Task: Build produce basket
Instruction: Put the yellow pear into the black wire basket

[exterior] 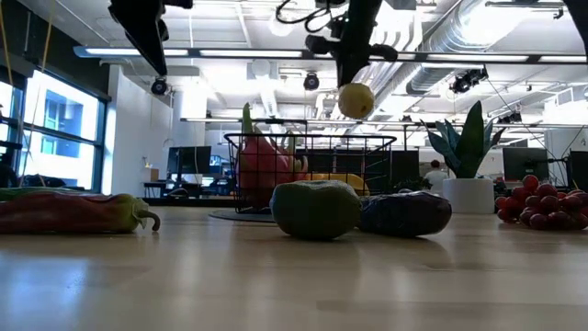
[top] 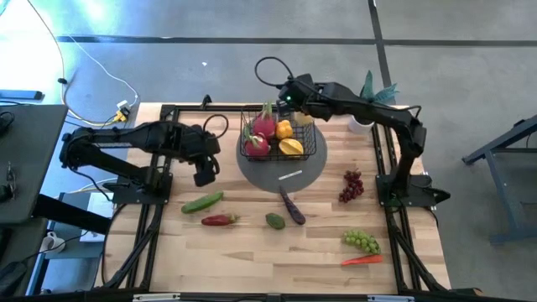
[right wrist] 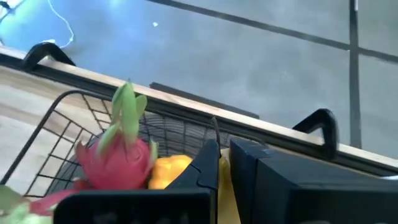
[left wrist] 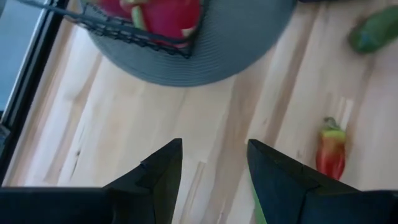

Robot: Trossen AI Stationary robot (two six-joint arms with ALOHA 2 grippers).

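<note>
The black wire basket [top: 312,144] stands on a round grey mat [top: 277,172] and holds two pink dragon fruits [top: 263,126], an orange piece [top: 284,129] and a yellow piece [top: 291,148]. My right gripper [top: 299,107] hangs over the basket's far right corner, shut on a round yellow fruit [exterior: 356,99]. My left gripper [top: 204,176] is open above bare table, between the mat and the cucumber [top: 202,202]. In the left wrist view nothing lies between its fingers [left wrist: 211,168]. My right gripper pinches the round yellow fruit between its two fingers, a strip of its skin [right wrist: 225,186] showing in the gap. The fingers slant down from above. The fruit hangs below the fingertips, lifted clear above the basket's rim [exterior: 312,138].
On the table lie a red chilli [top: 220,220], a green piece [top: 275,221], a purple eggplant [top: 292,205], red grapes [top: 351,186], green grapes [top: 362,242] and a carrot [top: 362,260]. A potted plant [top: 365,117] stands at the far right.
</note>
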